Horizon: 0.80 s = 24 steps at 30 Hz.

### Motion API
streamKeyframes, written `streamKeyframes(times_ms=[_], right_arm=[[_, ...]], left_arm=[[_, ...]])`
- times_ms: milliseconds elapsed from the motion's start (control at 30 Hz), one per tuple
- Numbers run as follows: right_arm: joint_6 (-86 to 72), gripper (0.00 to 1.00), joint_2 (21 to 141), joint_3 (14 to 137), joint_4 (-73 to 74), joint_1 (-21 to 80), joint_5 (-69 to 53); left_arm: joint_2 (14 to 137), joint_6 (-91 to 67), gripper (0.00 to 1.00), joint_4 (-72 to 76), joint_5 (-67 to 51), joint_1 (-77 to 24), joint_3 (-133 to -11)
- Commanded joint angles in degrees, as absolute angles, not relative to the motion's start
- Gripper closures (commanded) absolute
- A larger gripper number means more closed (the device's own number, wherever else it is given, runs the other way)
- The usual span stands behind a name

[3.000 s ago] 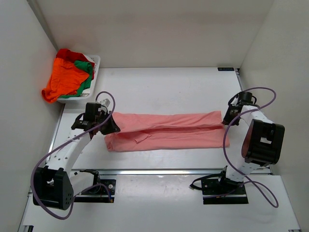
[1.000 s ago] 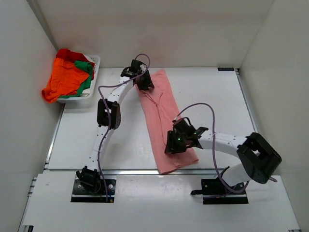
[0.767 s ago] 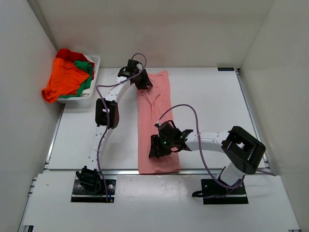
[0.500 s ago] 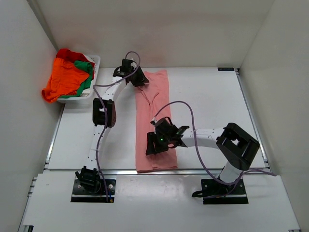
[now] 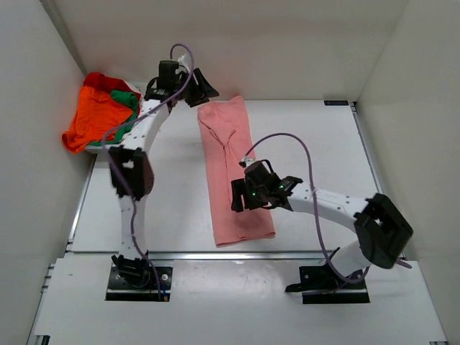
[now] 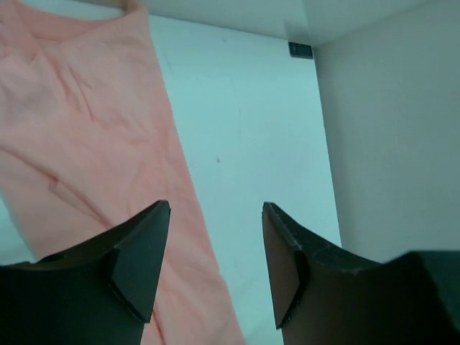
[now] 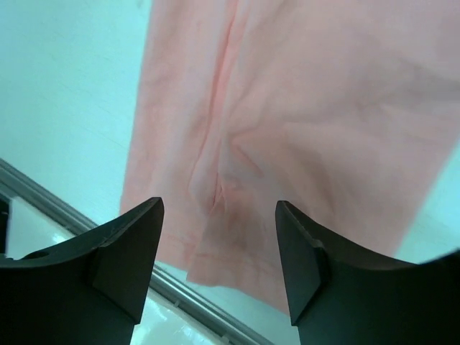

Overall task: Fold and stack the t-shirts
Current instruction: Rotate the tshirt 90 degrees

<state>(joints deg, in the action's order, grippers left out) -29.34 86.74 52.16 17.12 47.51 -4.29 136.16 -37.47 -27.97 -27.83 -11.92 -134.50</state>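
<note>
The pink shirt (image 5: 233, 172), folded to a long strip, lies from far edge to near edge of the table (image 5: 309, 144). Thin and limp, it would likely sag, so pinching both corners of one end looks best. The left gripper (image 6: 214, 212) hangs by its far end, the right gripper (image 7: 217, 208) above its near half, both open and empty

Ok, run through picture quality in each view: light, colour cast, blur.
Top view: even light, sharp, the folded salmon pink cloth t-shirt casts hardly any shadow. Left wrist view: white table tinted cyan, black gripper fingers underexposed. Right wrist view: same cyan cast, shirt slightly soft.
</note>
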Motion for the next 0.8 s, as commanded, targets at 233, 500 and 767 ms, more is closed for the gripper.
streamKeyframes(times_ms=[233,500,767], right_arm=[[-36.0,0.31,63.1,35.9,23.6,38.1,1.3],[-45.2,0.36,56.0,24.6,24.5,41.8,4.4],[-46.7,0.4,54.1,20.0,20.0,41.0,1.1]], left_arm=[[65.9,-35.2,0.33,-25.0,-9.3,-24.4,-47.1],[54.3,-48.0,0.32,-17.2,-7.9,-37.6,-23.0],[58.1,-54.0,0.33,-12.1,-6.3,-45.8,-20.7]])
